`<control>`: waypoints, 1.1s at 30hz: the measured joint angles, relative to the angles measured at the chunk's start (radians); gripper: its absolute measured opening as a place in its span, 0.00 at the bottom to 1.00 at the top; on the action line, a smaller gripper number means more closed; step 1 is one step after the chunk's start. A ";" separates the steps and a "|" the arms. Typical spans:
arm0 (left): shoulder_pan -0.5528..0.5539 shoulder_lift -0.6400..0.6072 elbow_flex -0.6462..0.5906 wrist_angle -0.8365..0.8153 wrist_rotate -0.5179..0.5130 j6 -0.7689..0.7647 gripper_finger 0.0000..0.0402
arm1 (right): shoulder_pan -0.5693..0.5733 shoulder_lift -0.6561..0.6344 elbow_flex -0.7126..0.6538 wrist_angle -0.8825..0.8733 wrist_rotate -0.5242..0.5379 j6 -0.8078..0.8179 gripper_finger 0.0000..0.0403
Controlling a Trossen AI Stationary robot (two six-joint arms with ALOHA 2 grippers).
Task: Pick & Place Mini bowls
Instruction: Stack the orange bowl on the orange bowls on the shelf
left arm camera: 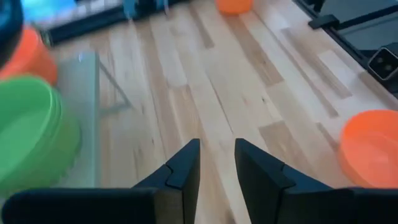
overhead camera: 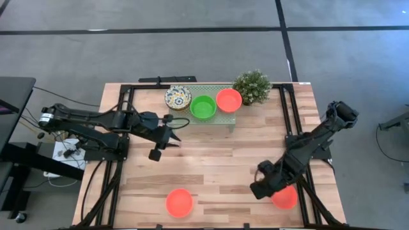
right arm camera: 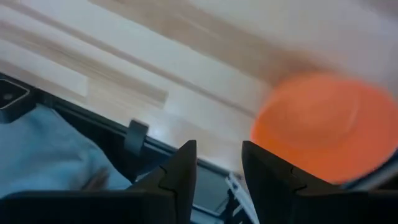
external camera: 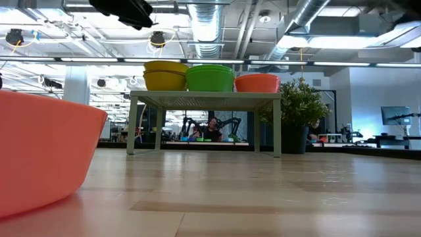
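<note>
Wooden table (overhead camera: 211, 160): right gripper (overhead camera: 261, 186), jaws slightly parted and empty, hovers beside red bowl (overhead camera: 285, 197).
Centre over its rim before closing; left gripper (overhead camera: 167, 137) moves above the table.

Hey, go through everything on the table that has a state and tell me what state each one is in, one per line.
Patterned bowl: upright on the small rack.
Green bowls: stacked on the rack.
Red-orange bowl: upright on the rack.
Front red-orange bowl: upright on the table, free.
Right-side red-orange bowl: on the table, partly under the right arm.
Left tool: slightly open, empty.
Right tool: slightly open, empty, beside that bowl.
Potted plant: upright.
</note>
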 joint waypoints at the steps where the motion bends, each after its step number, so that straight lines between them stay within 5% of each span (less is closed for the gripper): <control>1: 0.000 0.000 -0.017 0.039 0.001 0.017 0.25 | 0.017 0.000 -0.005 0.006 0.000 0.040 0.31; 16: 0.000 0.000 -0.062 0.259 0.088 0.033 0.25 | 0.119 0.030 -0.163 0.273 0.073 0.242 0.31; 33: 0.000 0.000 -0.062 0.305 0.088 0.035 0.25 | 0.127 0.066 -0.165 0.183 0.022 0.218 0.31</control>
